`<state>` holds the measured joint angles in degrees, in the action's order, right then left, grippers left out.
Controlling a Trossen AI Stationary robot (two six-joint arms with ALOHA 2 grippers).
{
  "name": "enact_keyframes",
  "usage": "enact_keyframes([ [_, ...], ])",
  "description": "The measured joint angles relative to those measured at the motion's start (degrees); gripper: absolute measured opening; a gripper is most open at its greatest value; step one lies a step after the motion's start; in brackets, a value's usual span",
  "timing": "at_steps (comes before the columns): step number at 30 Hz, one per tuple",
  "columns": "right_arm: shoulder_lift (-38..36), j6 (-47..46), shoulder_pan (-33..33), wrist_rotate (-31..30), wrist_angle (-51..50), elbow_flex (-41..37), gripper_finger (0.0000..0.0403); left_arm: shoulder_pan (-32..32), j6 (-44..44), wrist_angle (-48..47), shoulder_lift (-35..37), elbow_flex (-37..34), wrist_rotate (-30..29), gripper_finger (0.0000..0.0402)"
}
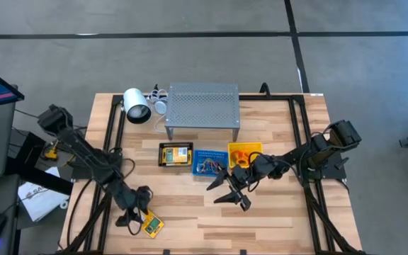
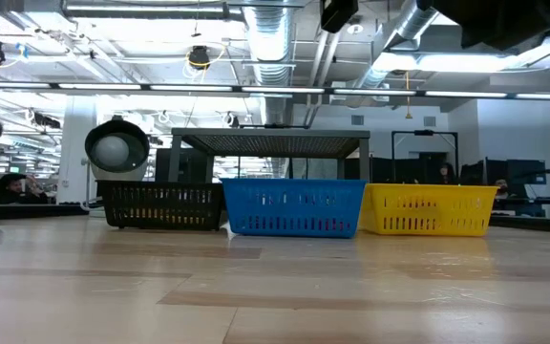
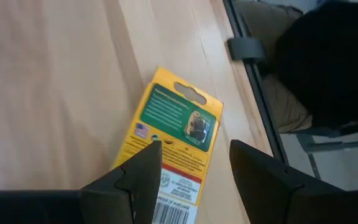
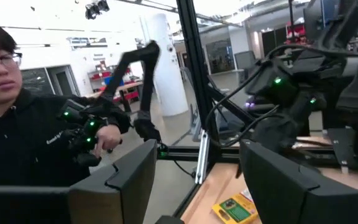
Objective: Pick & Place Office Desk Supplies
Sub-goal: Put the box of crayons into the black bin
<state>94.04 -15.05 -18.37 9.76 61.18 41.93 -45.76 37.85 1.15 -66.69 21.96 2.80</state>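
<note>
One pack (image 3: 174, 134) flat on counter (image 1: 190, 205), directly under left tool (image 1: 134, 216), fingers spread, gripping nothing. Right tool (image 1: 232, 190) open, idle mid-counter near blue bin (image 1: 207, 161). Risk: pack thin, near counter edge; fingers may skid over, push it off.

Near the lower left of the frame we see our left gripper (image 1: 134, 216) just beside a flat yellow-and-green crayon pack (image 1: 152, 225) on the pale wooden table (image 1: 275, 219). Our right gripper (image 1: 229, 191), fingers spread, hovers below centre. A black plastic basket (image 1: 175, 154), a blue plastic basket (image 1: 207, 161) and a yellow plastic basket (image 1: 244, 154) sit in a row below the grey perforated metal shelf (image 1: 202, 106).
</note>
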Motion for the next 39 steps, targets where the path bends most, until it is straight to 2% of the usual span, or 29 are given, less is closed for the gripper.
enact_keyframes([
  [8,0.0,0.0,0.0,0.0,-1.0,0.0,0.0226,-0.5,5.0,8.9,-10.5,0.0,5.5,0.0186],
  [16,0.0,0.2,-0.7,0.0,-2.6,0.0,0.0226,-0.5,7.5,10.0,-12.1,0.0,7.1,0.0186],
  [27,0.0,0.6,-3.2,0.0,-3.7,0.0,0.0226,0.4,7.1,8.3,-12.0,0.1,0.4,0.0186],
  [39,0.0,0.6,-4.6,-1.2,-4.2,0.0,0.0226,9.3,4.9,8.0,-12.0,0.1,-4.3,0.0174],
])
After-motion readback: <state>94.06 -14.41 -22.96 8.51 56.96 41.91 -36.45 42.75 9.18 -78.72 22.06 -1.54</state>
